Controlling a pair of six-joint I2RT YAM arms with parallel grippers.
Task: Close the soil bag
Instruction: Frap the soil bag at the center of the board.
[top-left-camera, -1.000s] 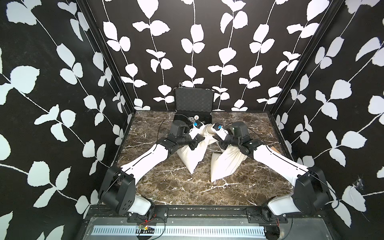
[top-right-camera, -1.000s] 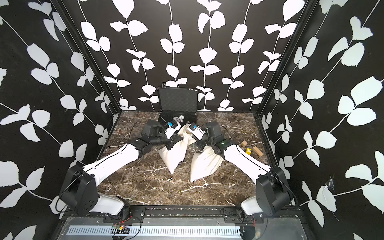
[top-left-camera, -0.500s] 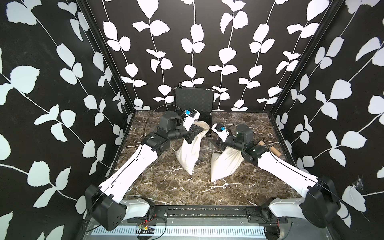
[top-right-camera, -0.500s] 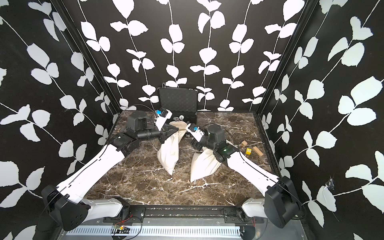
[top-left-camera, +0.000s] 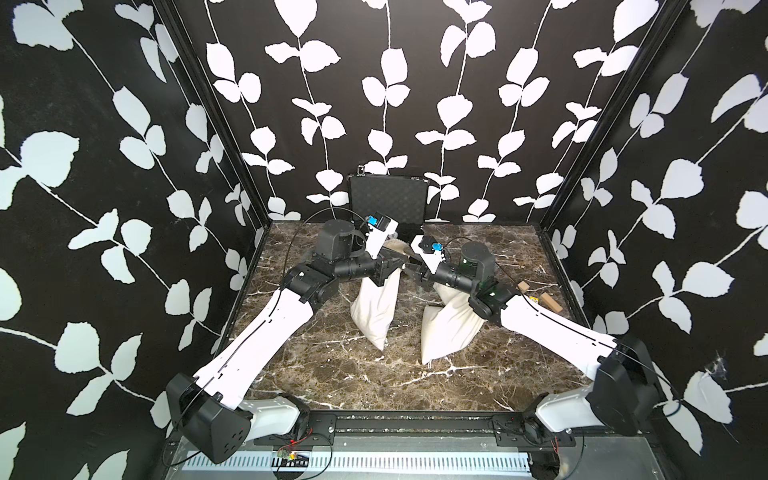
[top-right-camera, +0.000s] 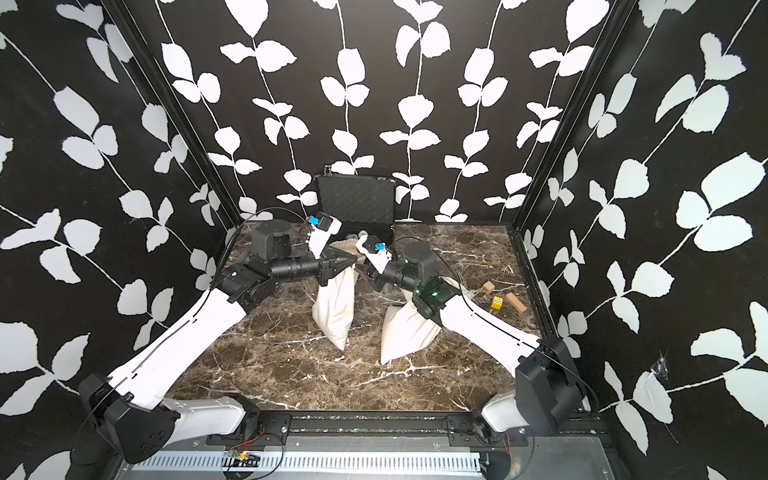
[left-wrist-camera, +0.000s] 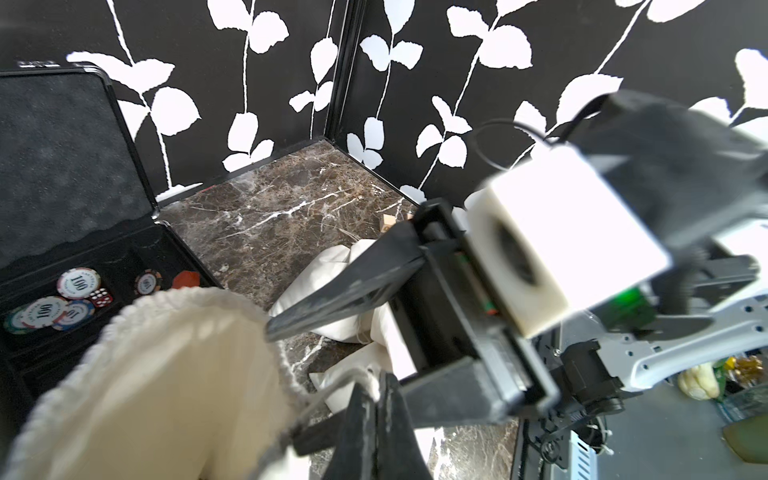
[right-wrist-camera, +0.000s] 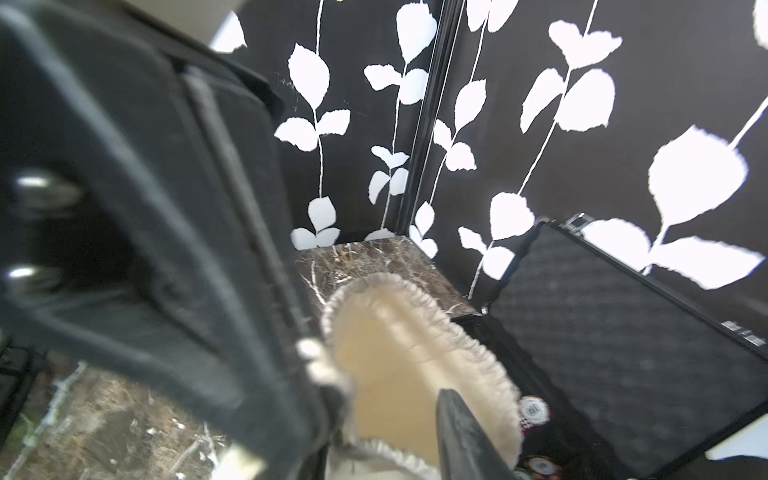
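The soil bag (top-left-camera: 376, 307) (top-right-camera: 336, 307) is a cream cloth drawstring sack, standing left of centre on the marble in both top views. Its ruffled mouth (left-wrist-camera: 166, 374) (right-wrist-camera: 415, 291) gapes open. My left gripper (left-wrist-camera: 376, 382) (top-left-camera: 399, 262) (top-right-camera: 353, 259) is shut on the drawstring cord beside the mouth and holds the top up. My right gripper (right-wrist-camera: 395, 436) (top-left-camera: 411, 270) (top-right-camera: 363, 270) faces it, open, with its fingers (left-wrist-camera: 340, 291) on either side of the bag's rim. One finger (right-wrist-camera: 465, 436) hangs over the opening.
A second cream sack (top-left-camera: 449, 328) (top-right-camera: 409, 332) lies under my right forearm. An open black case (top-left-camera: 388, 199) (top-right-camera: 355, 203) stands at the back wall, with poker chips (left-wrist-camera: 79, 282) in its tray. Wooden blocks (top-left-camera: 550, 302) and a yellow die (top-right-camera: 496, 302) lie at the right edge.
My left arm rose and pulled the bag's top up and to the left. My right gripper opened, drew back to the right, then came in again at the mouth.
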